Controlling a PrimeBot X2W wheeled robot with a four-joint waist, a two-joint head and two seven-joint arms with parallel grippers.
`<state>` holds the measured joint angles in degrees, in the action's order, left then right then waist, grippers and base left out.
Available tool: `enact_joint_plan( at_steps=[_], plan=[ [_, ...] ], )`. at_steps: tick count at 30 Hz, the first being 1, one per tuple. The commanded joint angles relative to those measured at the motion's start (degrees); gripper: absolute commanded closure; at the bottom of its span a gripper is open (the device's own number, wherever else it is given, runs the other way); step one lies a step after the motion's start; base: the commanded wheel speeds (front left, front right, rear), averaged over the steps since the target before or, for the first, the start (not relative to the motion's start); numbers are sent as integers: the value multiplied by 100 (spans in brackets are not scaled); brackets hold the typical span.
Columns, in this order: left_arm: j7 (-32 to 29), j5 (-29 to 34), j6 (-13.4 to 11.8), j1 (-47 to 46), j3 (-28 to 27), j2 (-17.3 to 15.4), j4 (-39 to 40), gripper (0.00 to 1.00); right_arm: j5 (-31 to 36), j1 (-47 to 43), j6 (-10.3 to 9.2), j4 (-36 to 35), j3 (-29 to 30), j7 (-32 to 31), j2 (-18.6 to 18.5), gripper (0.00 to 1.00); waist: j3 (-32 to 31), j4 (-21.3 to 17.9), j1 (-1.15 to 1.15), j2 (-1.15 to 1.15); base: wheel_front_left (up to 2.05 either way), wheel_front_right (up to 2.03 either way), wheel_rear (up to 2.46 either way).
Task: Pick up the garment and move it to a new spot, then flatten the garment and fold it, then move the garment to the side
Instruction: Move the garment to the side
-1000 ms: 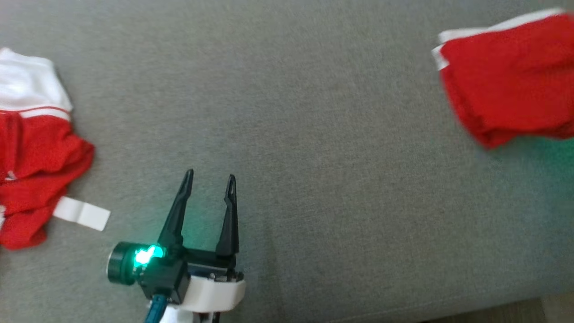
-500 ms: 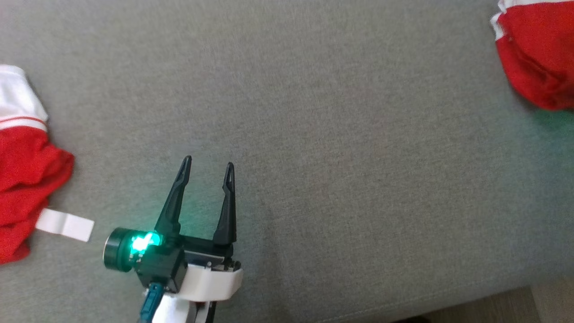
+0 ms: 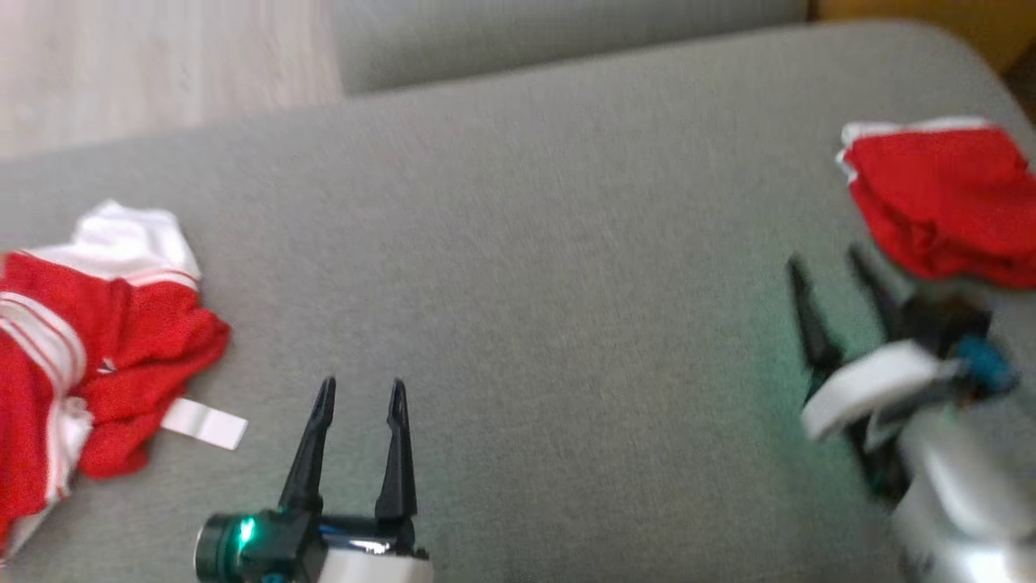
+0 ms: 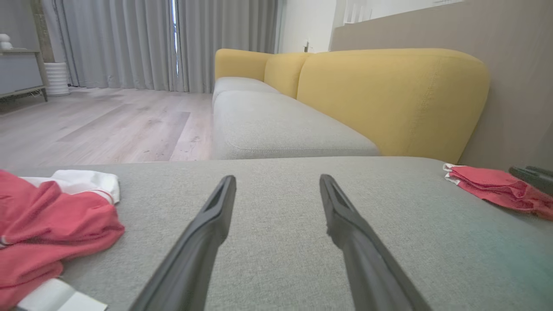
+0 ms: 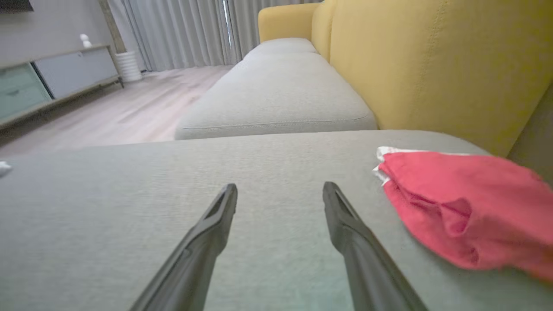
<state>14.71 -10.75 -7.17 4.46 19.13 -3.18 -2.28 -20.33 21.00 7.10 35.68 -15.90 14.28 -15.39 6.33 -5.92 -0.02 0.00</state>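
The folded red garment with white trim (image 3: 939,202) lies near the far right edge of the grey fabric sofa cushion (image 3: 526,283), close to the yellow upholstered backrest (image 5: 432,65). It sits as a compact, layered packet well apart from the open middle, which suggests it has been parked there to keep the working space free.

The right fingers (image 3: 812,320) are spread wide with nothing between them. They sit just beside the packet's near edge without touching it, so the garment rests on its own. In the right wrist view the cloth (image 5: 466,211) lies off to the right of the finger line.

The left fingers (image 3: 312,449) are also fully spread and empty, low over bare cushion. A crumpled red-and-white garment (image 3: 105,340) with a white label (image 3: 204,423) lies to their left, unfolded. By my reading, moving the garment to the side looks done.
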Motion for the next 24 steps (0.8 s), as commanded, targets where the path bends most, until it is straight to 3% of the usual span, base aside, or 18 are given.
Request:
enact_joint_plan(
  at_steps=[1, 6, 13, 24],
  plan=[
    [29, -50, -74, -11, -136, 29, 136, 0, -17, -152, 39, -309, -35, 70, 68, 0, -498, 227, 2, 0, 0, 0, 0],
    [29, -169, -121, 164, -164, 30, 151, 0, 12, -1176, 39, -1332, 251, 71, 514, 0, -852, 352, 2, 0, 0, 0, 0],
    [29, -56, -137, 490, -321, 30, 334, 0, 446, -2309, 39, -2452, 704, 71, 762, 0, -1236, 415, 2, 0, 0, 0, 0],
    [29, 99, -23, 1149, -631, 30, 496, 0, 768, -3222, 39, -2694, 929, 72, 865, 0, -1440, 505, 2, 0, 0, 0, 0]
  ],
)
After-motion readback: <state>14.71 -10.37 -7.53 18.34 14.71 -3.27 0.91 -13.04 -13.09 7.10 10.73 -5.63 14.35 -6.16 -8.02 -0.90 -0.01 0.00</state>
